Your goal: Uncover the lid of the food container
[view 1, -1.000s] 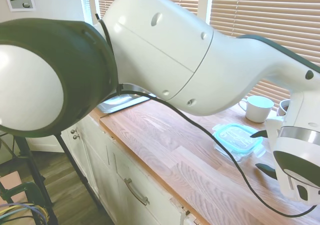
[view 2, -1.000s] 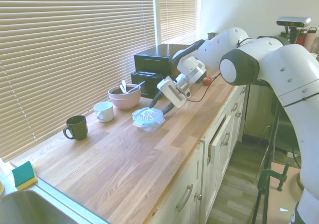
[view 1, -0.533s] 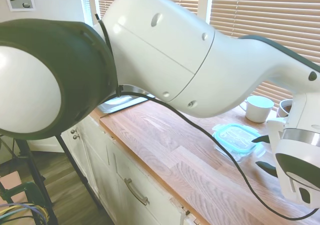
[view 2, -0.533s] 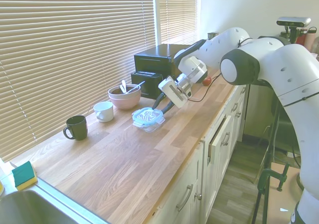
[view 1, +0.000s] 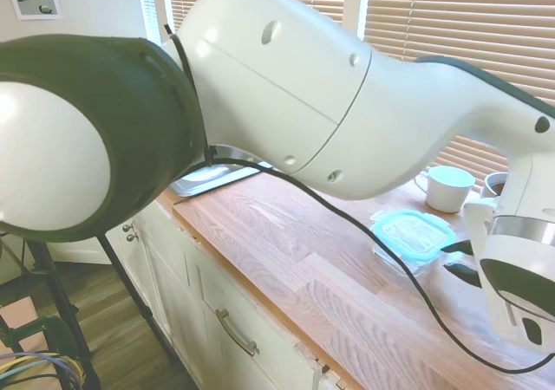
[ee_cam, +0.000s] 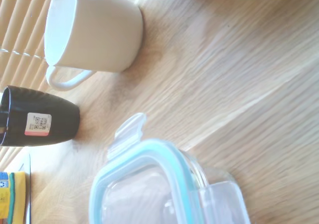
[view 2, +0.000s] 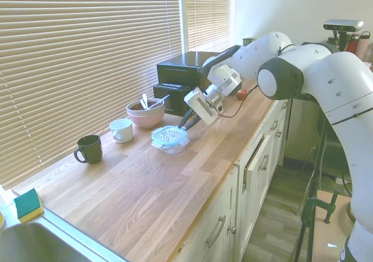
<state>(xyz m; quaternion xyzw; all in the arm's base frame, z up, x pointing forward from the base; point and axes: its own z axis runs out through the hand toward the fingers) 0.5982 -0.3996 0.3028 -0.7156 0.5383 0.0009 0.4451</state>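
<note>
The clear lid [view 1: 414, 233] with its teal rim sits on the small glass food container [view 1: 401, 258] on the wooden counter. My gripper [view 1: 460, 260] is at the lid's near edge with its two black fingers closed on the rim. From the other side, the lid [view 2: 169, 135] sits on the food container [view 2: 169, 148], and my gripper [view 2: 186, 124] holds the lid's right edge. Up close, the wrist view shows the lid [ee_cam: 144, 184] with a snap tab sticking out.
Behind the container stand a white cup [view 2: 121, 130], a dark mug [view 2: 88, 148] and a pink bowl [view 2: 145, 112] with a spoon in it. A black appliance [view 2: 180, 75] stands against the blinds. A sponge [view 2: 26, 205] lies by the sink [view 2: 35, 244].
The fingers have closed in on the lid's edge. The lid is still on the container, and it has shifted slightly left in the second exterior view.
</note>
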